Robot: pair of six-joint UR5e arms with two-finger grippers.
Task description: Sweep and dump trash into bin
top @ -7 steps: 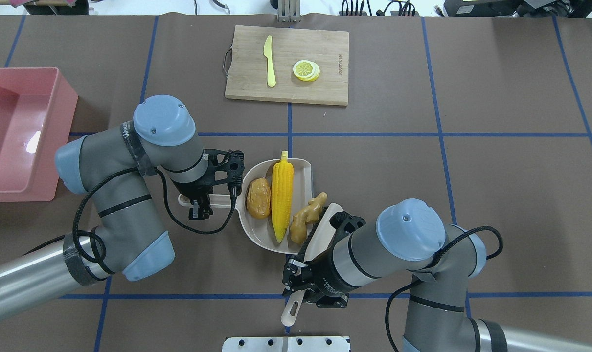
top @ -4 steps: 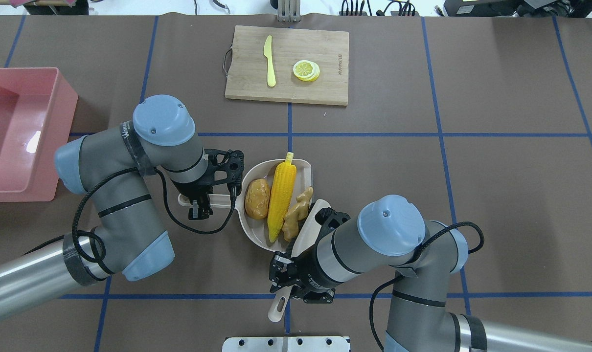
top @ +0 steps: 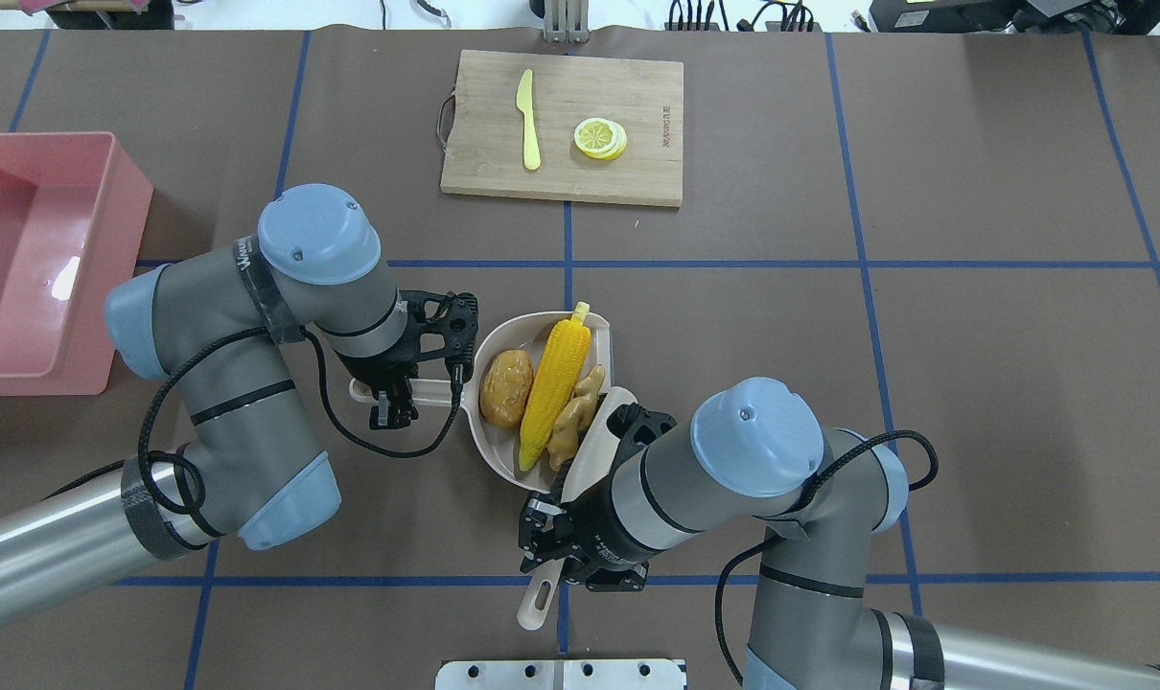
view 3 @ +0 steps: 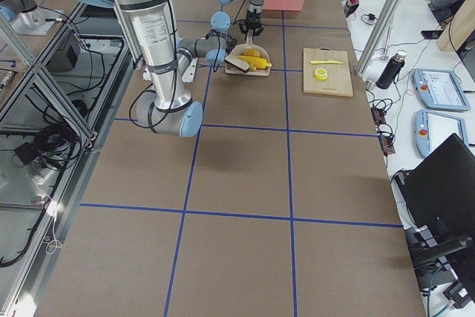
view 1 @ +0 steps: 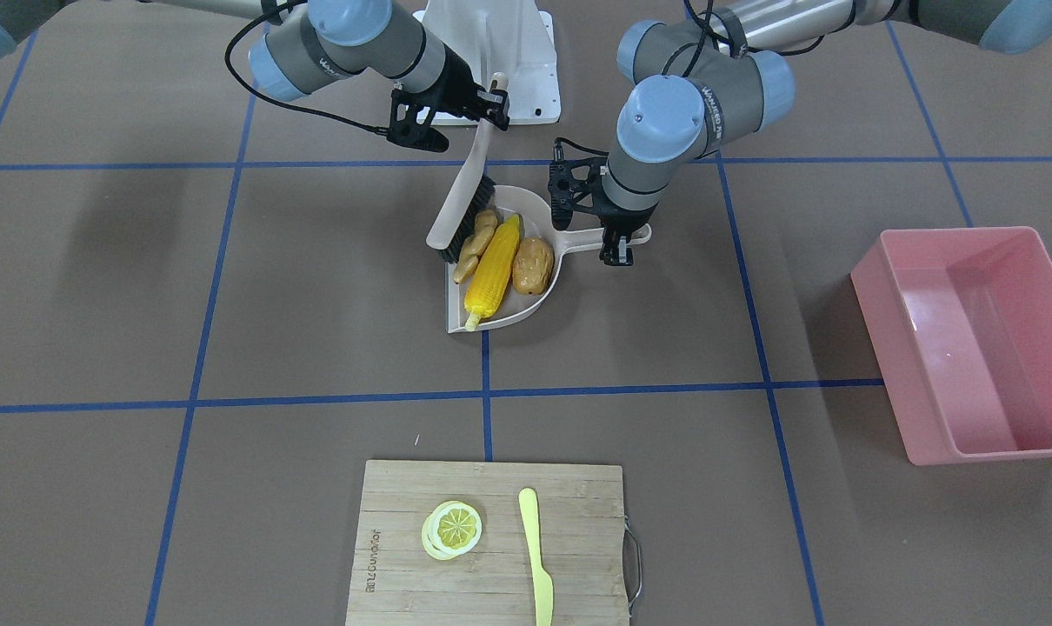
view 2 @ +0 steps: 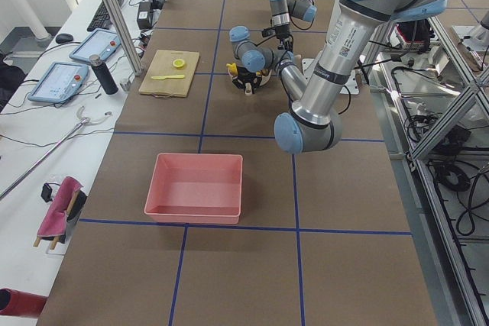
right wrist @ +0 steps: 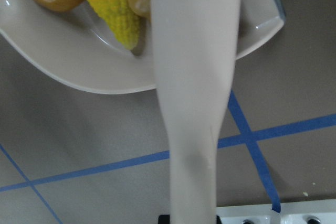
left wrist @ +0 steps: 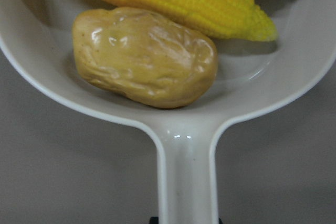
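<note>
The beige dustpan [top: 503,333] lies on the table's middle and holds all the trash. That is the yellow corn cob [top: 553,383], the brown potato [top: 506,387] and the tan ginger root [top: 573,422]. My left gripper [top: 388,393] is shut on the dustpan's handle [left wrist: 187,182]. My right gripper [top: 561,561] is shut on the beige brush's handle [right wrist: 194,103]. The brush head [view 1: 461,204] rests against the ginger at the pan's open edge. The pink bin [top: 43,264] stands empty at the far left, apart from both arms.
A wooden cutting board [top: 563,126] at the back middle carries a yellow-green knife [top: 527,120] and a lemon slice [top: 600,137]. A white mount plate [top: 561,674] sits at the near edge. Blue tape lines cross the brown table cover.
My right arm has moved left with the brush and pushed the ginger and the corn further into the dustpan. The corn now lies tilted. The left arm has not moved.
</note>
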